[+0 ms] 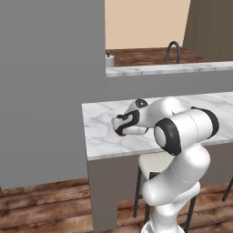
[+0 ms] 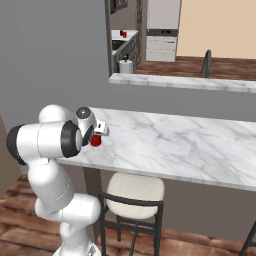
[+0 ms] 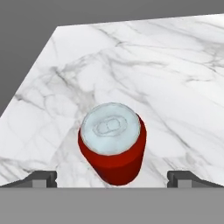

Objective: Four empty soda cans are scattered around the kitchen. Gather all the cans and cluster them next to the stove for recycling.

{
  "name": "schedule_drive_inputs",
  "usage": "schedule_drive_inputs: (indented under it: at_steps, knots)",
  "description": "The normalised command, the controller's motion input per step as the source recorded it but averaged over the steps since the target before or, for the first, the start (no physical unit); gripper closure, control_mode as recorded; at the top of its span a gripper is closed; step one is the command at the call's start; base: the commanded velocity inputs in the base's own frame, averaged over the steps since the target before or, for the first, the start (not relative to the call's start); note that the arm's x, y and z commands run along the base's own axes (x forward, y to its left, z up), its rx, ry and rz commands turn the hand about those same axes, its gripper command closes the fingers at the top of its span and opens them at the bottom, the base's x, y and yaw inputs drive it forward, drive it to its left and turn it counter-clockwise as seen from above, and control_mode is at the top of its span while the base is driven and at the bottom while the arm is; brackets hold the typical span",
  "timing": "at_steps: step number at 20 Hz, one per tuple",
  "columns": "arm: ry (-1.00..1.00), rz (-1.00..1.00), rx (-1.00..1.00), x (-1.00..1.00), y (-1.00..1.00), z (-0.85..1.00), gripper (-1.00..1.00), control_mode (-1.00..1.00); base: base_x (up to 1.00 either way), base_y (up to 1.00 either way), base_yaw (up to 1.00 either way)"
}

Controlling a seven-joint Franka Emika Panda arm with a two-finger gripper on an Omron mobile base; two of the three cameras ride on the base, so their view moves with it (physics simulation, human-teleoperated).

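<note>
My gripper (image 3: 112, 178) hangs wide open over a red can (image 3: 112, 148) near the counter's (image 3: 175, 78) corner — nothing grabbed, gathering well under way.

Glossy red can (image 3: 113, 148) w/ silvery metal top; polished marble counter (image 3: 175, 78)

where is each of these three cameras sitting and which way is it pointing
Left base view: behind the arm on its left, looking forward and down at the white-grey marble counter; the white arm rises lower right, its open gripper over the small red soda can.
Right base view: behind on the right, same counter; arm lower left, can at the gripper.
Hand view: on the hand, looking along the gripper down at the can's silvery top; dark fingertips at the bottom.
Shared: all three show the can and counter.
</note>
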Motion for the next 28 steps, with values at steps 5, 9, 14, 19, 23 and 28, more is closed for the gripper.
schedule_drive_inputs:
  at_steps: [5, 9, 14, 19, 23, 28]
  knots:
    - [0.00, 0.00, 0.00, 0.10, 0.00, -0.02, -1.00, -1.00, 0.00, 0.00, 0.00]
    - [0.00, 0.00, 0.00, 0.09, 0.00, -0.02, -1.00, -1.00, 0.00, 0.00, 0.00]
    - [0.00, 0.00, 0.00, 0.07, 0.00, -0.02, -1.00, -1.00, 0.00, 0.00, 0.00]
    - [0.00, 0.00, 0.00, 0.10, 0.00, -0.05, -1.00, -1.00, 0.00, 0.00, 0.00]
    - [0.00, 0.00, 0.00, 0.13, 0.00, -0.07, -1.00, -1.00, 0.00, 0.00, 0.00]
    - [0.00, 0.00, 0.00, 0.13, 0.00, -0.09, -1.00, -1.00, 0.00, 0.00, 0.00]
